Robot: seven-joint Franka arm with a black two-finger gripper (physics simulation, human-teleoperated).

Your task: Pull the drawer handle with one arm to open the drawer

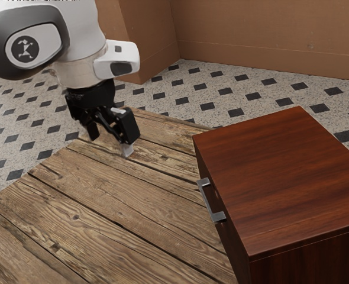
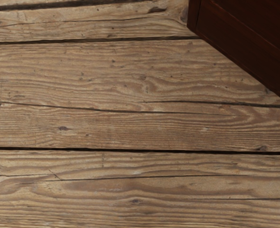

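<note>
While the claw (image 1: 110, 142) hung over the plank surface (image 1: 103, 213) with its two black fingers spread apart and nothing between them, the drawer handle (image 1: 211, 200) sat well off toward the exterior view's right, a small silver bar on the front of the dark wooden cabinet (image 1: 287, 171). The drawer (image 1: 229, 242) looked shut, flush with the cabinet's front. The likeliest trouble was in the approach. The handle stood out only a little from the front and ran along it, so fingers arriving at the wrong angle could straddle nothing, or strike the wood beside the bar and push the cabinet instead of gripping. Coming in too low risked scraping the fingertips on the planks, since the handle sat fairly near the surface. A shallow grip on the smooth metal could slip off once the pull began, and a pull not in line with the drawer's travel might bind it or drag the whole cabinet across the planks. From the wrist, a corner of the cabinet (image 2: 244, 33) lay ahead of the hand.
</note>
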